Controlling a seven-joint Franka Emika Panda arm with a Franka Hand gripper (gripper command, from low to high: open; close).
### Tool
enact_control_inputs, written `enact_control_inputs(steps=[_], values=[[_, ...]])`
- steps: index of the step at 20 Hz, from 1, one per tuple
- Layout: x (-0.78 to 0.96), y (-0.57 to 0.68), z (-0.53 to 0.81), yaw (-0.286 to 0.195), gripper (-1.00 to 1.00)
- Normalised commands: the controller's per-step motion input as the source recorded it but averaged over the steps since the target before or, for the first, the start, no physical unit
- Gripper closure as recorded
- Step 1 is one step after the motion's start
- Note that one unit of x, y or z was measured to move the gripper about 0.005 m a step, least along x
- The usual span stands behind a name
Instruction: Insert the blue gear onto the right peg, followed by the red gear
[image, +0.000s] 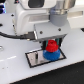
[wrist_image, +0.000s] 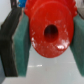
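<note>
Both pictures are small and coarse, with soft edges everywhere. The exterior view is brightly and evenly lit; the white tabletop (image: 15, 65) is washed out nearly to pure white, so its surface shows almost no texture. A soft shadow lies under the arm's body across the plate (image: 35, 59), and the far background is a pale blur. The red gear (image: 51, 47) and blue gear (image: 51, 55) read as saturated blobs without fine detail. The wrist view is heavily blurred from closeness: the red gear (wrist_image: 50, 30) fills it, out of focus, with whitish glare streaks along its rim. The fingers (wrist_image: 20, 45) look smeared, their dark outer sides in shadow.
</note>
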Motion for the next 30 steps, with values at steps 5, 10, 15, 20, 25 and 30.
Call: enact_control_inputs(steps=[5, 10, 15, 20, 25, 30], values=[[0.2, 0.1, 0.07, 0.0, 1.0], [0.37, 0.07, 0.32, 0.0, 1.0], [0.18, 0.0, -0.03, 0.0, 1.0], [0.19, -0.1, -0.12, 0.0, 1.0], [0.16, -0.11, -0.24, 0.0, 1.0], [0.14, -0.01, -0.16, 0.0, 1.0]])
